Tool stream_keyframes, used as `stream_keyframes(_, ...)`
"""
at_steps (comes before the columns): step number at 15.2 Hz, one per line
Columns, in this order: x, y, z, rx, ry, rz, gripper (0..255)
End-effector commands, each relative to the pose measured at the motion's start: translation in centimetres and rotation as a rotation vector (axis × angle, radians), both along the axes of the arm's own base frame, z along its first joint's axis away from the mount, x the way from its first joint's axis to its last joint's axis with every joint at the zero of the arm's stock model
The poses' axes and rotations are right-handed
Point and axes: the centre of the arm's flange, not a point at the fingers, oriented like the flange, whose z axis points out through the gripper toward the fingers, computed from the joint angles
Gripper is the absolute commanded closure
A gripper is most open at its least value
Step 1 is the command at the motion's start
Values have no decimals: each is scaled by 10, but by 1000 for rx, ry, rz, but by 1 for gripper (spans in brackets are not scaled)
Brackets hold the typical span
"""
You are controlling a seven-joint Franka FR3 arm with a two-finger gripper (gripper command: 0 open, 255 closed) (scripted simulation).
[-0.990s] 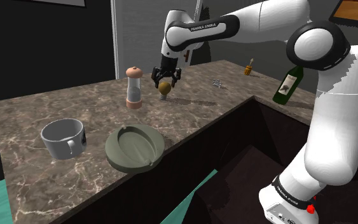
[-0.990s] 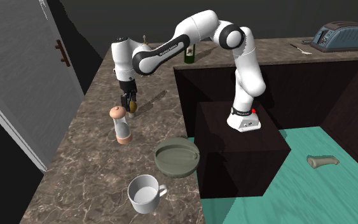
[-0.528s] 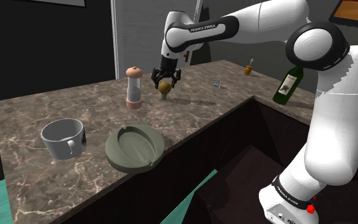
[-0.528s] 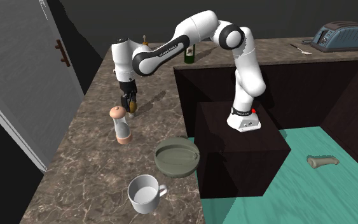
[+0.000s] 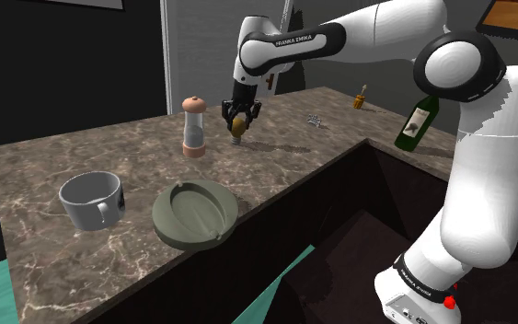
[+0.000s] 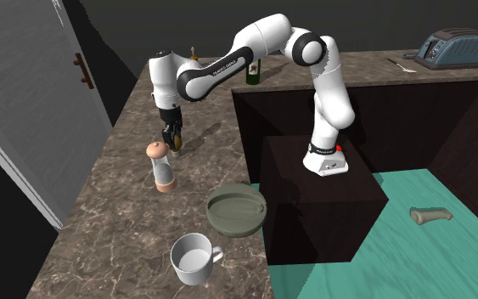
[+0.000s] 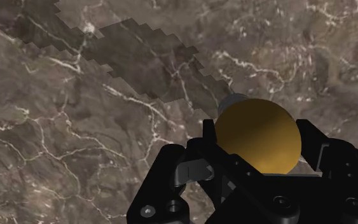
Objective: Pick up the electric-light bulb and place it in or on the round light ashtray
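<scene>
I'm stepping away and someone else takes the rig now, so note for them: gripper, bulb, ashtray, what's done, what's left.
The gripper is shut on the amber bulb, still on the counter beside the grinder.
The ashtray is empty, near the counter's edge, next to the mug.
Done: bulb grasped.
Left: lift it, carry it to the ashtray, lower, release.

The arm's dark band (image 5: 295, 39) reads FRANKA EMIKA in white letters

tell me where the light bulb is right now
The bulb is gripped in the claw still on the counter, right of the grinder in the shoulder view.
</scene>
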Motion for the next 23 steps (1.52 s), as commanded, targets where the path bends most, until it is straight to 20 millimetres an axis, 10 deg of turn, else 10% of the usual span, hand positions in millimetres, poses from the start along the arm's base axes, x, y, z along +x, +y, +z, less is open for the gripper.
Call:
stream_keyframes(1,0,0,-1,0,1,1,255)
stream_keyframes(23,-17,21,101,0,1,1,255)
